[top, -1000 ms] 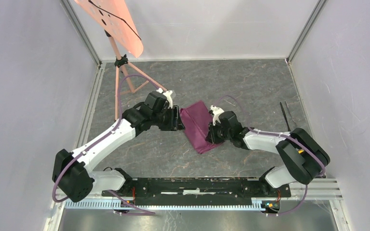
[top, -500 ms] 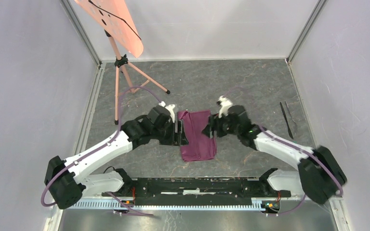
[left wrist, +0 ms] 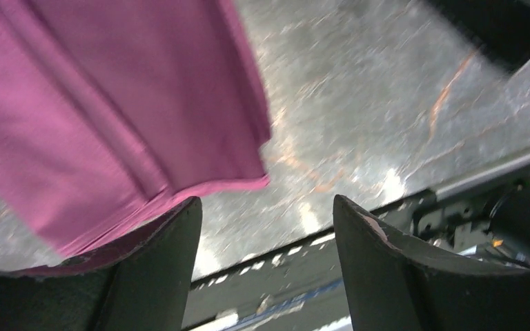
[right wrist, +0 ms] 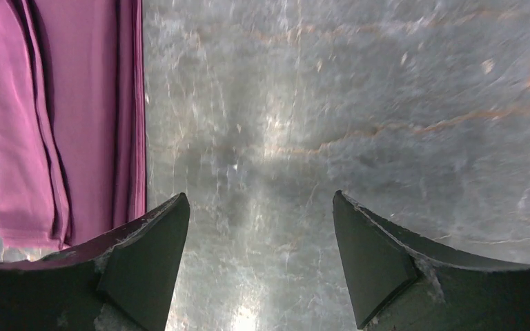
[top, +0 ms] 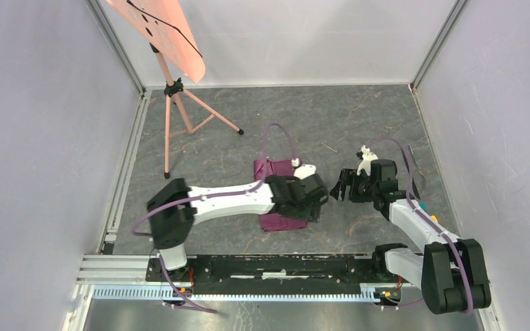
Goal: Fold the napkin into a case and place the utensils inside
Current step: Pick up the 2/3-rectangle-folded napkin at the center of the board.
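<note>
Now both tools stand released by the folded cloth
The plum-maroon fabric napkin (top: 270, 168) lies folded into a long narrow strip near the middle of the grey marbled surface (top: 359, 117), partly hidden under the left arm in the overhead view. The left tool (top: 312, 201) hangs over the strip's near right corner, jaws spread with only bare surface between them. The right tool (top: 341, 189) sits just right of the cloth, jaws apart and grasping nothing, over bare surface, with the napkin's long layered edge at the left of its wrist view
</note>
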Tool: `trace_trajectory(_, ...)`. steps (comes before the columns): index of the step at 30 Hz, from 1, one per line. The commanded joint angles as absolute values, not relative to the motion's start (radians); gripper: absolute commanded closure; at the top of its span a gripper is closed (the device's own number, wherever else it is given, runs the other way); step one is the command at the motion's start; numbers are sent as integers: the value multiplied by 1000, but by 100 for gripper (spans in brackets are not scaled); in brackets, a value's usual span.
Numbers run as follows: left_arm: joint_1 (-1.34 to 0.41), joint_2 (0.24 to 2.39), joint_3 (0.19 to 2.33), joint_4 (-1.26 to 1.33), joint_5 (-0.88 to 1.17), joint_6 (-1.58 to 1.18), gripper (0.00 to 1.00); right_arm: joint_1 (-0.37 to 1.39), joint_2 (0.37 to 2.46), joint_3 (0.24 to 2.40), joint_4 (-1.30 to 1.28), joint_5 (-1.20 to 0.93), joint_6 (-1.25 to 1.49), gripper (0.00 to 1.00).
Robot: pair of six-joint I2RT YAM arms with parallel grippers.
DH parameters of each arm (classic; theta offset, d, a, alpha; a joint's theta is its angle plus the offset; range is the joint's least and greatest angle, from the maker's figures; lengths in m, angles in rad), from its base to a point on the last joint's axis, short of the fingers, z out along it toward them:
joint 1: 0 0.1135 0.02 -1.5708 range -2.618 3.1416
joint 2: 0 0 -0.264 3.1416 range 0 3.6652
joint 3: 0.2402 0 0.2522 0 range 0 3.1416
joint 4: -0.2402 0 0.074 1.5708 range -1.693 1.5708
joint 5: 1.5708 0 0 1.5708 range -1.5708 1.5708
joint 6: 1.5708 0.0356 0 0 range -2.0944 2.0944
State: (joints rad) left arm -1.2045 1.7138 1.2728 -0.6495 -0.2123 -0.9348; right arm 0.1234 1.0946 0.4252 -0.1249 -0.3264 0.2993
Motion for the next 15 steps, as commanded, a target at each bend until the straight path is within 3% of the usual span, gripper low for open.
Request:
trace_trajectory(1, -1229, 1885, 1469, -759, -328, -950, 26, 113, 1049, 393, -72, -423, 263, 18)
trace_trajectory(10, -1238, 2048, 1618, -843, -332, -928, 25, 112, 1038, 365, -61, -438, 253, 18)
trace_trajectory(15, -1239, 2089, 1625, -844, -315, -931, 32, 109, 1060, 356, -42, -437, 260, 19)
